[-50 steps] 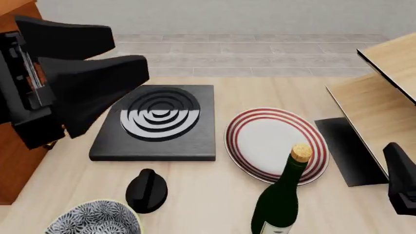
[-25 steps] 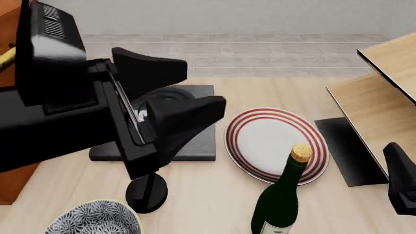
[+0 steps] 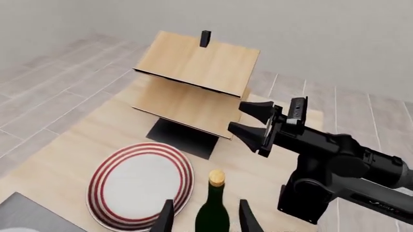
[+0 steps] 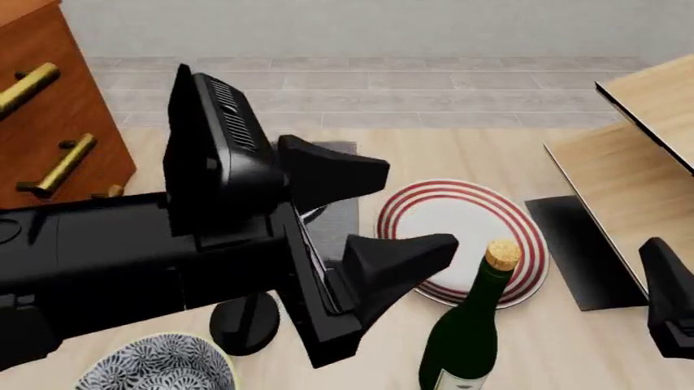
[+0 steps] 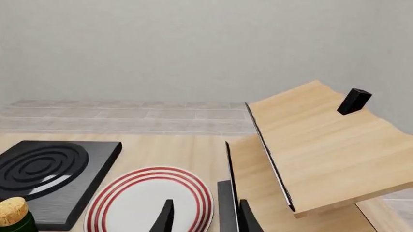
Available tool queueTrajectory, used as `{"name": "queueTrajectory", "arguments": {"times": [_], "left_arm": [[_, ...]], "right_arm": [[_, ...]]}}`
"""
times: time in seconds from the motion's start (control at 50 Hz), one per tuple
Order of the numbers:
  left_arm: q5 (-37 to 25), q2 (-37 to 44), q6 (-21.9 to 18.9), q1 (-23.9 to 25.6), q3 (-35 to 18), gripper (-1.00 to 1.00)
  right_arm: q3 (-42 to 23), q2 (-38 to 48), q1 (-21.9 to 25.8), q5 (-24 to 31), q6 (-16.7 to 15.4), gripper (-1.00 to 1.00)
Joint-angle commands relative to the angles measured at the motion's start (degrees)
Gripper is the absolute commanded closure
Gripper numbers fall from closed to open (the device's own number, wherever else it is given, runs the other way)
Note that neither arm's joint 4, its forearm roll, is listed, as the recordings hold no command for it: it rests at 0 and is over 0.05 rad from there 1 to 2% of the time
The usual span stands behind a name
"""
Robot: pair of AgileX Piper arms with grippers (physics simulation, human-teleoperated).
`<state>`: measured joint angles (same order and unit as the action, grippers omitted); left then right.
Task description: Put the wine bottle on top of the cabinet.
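Note:
The wine bottle (image 4: 464,337), dark green with a tan cork, stands upright at the table's front edge, in front of the striped plate. My left gripper (image 4: 421,206) is open and hangs just left of the bottle's neck, not touching it. In the left wrist view the bottle (image 3: 213,209) stands beyond and in line with the gap of the left gripper (image 3: 205,221). The reddish-brown cabinet (image 4: 49,122) with brass handles stands at the far left. My right gripper (image 3: 236,116) is open and empty, at the front right. Only the bottle's cork (image 5: 11,211) and a bit of its green neck show in the right wrist view.
A red-ringed white plate (image 4: 466,213) lies mid-table. A black burner slab (image 5: 45,169) is left of it, mostly behind my left arm in the front view. A patterned bowl (image 4: 152,367) and a black knob (image 4: 245,322) sit front left. A pale wood shelf structure (image 4: 639,162) fills the right.
My left arm has swung right and forward from the cabinet side, across the burner, toward the bottle. The cabinet front is now uncovered. The bottle and the right arm have not moved.

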<state>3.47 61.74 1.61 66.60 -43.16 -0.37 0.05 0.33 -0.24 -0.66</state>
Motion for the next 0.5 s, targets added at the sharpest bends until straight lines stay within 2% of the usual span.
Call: {"name": "queueTrajectory", "arguments": {"times": [0.02,0.5], "left_arm": [[0.93,2.75,-0.13,1.87,-0.54,-1.00],[5.18,6.46,2.27,2.08,1.25,-1.00]], "right_arm": [[0.07,0.00,0.00,-0.13,-0.05,-1.00],[0.09,0.02,-0.02,0.07,0.15,-1.00]]}}
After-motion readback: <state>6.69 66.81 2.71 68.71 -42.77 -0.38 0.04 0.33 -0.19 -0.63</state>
